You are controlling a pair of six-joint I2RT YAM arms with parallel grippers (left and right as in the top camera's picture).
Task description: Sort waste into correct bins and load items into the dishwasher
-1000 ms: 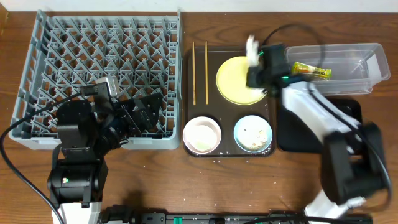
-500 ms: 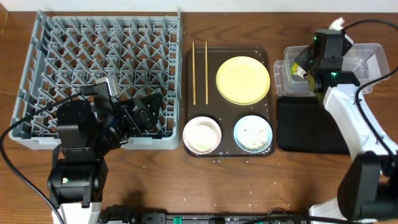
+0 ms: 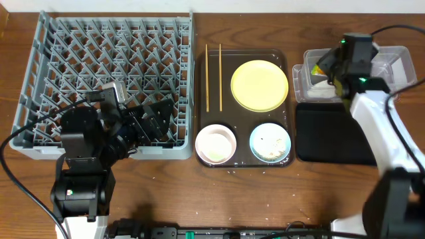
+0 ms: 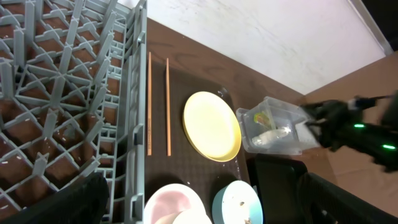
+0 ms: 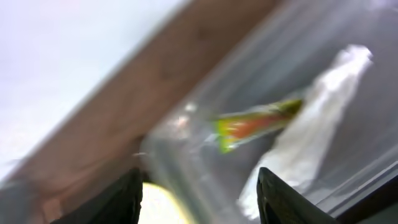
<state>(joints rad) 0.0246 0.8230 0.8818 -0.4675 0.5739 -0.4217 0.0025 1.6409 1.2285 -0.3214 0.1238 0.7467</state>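
**Asker:** Since the napkin was above the yellow plate a second ago, where is it now?

**Me:** It is in the clear tub, off the far right corner of the brown tray, lying alongside the snack wrapper. My right gripper hangs over the end of the tub nearest the brown tray. Its fingers are partly open with nothing between them.

**Asker:** What does that mean for the sorting?

**Me:** I judge both dry pieces of waste binned. The rice scraps are still in the light blue bowl at the brown tray's near right corner. The black tray, just right of the brown tray, looks bare. Nothing is racked yet: the plate, the chopsticks and the white bowl all sit on the brown tray.

**Asker:** And your other hand?

**Me:** My left gripper hovers over the near corner of the dish rack, left of the brown tray. It is also parted and carries nothing.

**Asker:** Is there room to move?

**Me:** Straight up from the tub is free, and its walls stand below my right fingers, so I need not lift before swinging back over the brown tray. The rack's wall sits just beside the brown tray's left rim, and the chopsticks lie along that rim. I judge that pick the tightest.
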